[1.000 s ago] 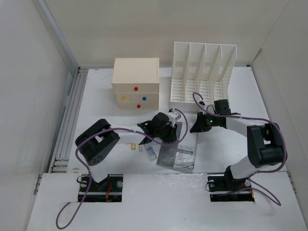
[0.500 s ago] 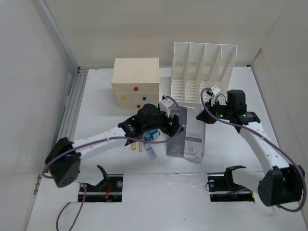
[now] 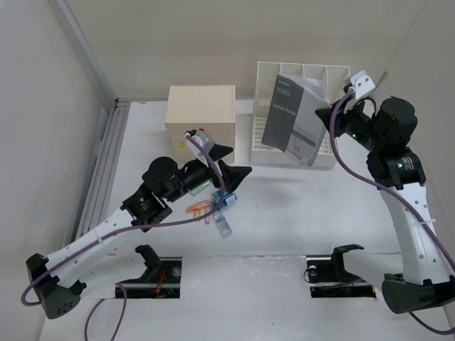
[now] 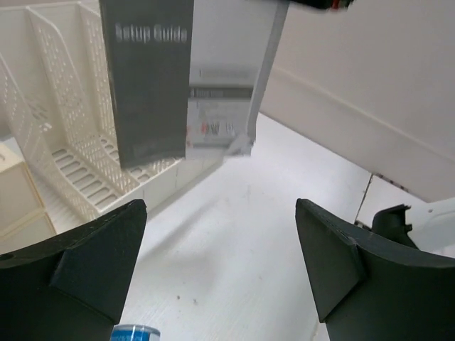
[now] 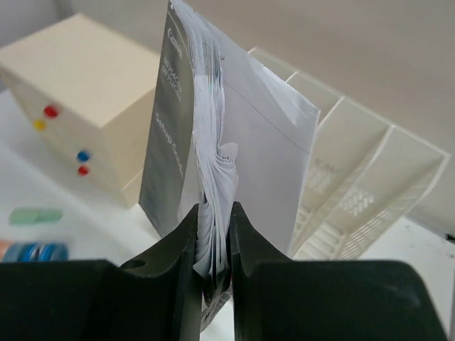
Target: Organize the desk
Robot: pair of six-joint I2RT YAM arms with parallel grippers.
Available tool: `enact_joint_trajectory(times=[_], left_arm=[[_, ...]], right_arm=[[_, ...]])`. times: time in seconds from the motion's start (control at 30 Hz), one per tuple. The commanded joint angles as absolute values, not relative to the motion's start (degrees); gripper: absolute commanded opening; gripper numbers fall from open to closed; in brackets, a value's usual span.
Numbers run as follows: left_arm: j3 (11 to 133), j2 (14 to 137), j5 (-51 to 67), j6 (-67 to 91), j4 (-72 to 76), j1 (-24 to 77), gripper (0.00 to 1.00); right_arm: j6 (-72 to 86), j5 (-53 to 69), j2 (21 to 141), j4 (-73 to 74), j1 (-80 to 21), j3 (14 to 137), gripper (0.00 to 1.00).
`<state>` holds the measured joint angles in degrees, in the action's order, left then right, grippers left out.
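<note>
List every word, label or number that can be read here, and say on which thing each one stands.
"Setup Guide": dark grey cover of the booklet that the right hand holds up, read in the left wrist view.
Small print at the top of that cover: too blurred to read.
Print on the white sheet behind the booklet: too blurred to read.
Nothing else shows readable text.

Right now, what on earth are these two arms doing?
They are tidying a desk. The right arm's fingers are pinched shut on a grey Setup Guide booklet with loose sheets, holding it up in the air in front of the white file rack. The left arm's fingers are open and hold nothing. They are stretched out above a few small items lying on the desk, in front of the cream drawer box.
</note>
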<state>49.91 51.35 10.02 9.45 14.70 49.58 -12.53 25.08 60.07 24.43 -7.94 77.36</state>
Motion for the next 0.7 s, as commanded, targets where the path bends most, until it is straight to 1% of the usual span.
enact_joint_trajectory(times=[0.0, 0.07, 0.17, 0.2, 0.27, 0.3, 0.33, 0.43, 0.67], left_arm=[[46.94, 49.67, 8.09, 8.09, 15.21, 49.48, 0.84], [46.93, 49.66, 8.09, 8.09, 15.21, 49.48, 0.84], [46.93, 49.13, 7.56, 8.09, 15.21, 49.48, 0.84], [46.93, 49.13, 7.56, 8.09, 15.21, 49.48, 0.84], [46.93, 49.13, 7.56, 8.09, 15.21, 49.48, 0.84], [46.93, 49.13, 7.56, 8.09, 15.21, 49.48, 0.84], [46.93, 49.13, 7.04, 8.09, 15.21, 49.48, 0.84], [46.93, 49.13, 6.34, 7.56, 15.21, 49.48, 0.84], [46.93, 49.13, 5.80, 7.56, 15.21, 49.48, 0.84]], right_arm=[[-7.22, 14.26, 60.82, 10.58, -8.09, 80.86, 0.00], [-5.02, 7.08, 62.74, 8.45, -8.61, 80.86, 0.00], [-3.78, 1.08, 65.82, 5.63, -10.10, 81.47, 0.00], [-3.78, -3.56, 66.35, 4.67, -10.89, 81.47, 0.00], [-3.78, -9.11, 66.97, 1.25, -13.79, 80.34, 0.00], [-3.78, -14.54, 67.49, -0.16, -14.84, 79.81, 0.00], [-4.65, -17.03, 67.50, -1.48, -16.94, 79.80, 0.00], [-6.32, -23.78, 69.34, -6.05, -18.89, 78.31, 0.00], [-7.12, -36.54, 77.07, -9.13, -23.38, 80.60, 0.00]])
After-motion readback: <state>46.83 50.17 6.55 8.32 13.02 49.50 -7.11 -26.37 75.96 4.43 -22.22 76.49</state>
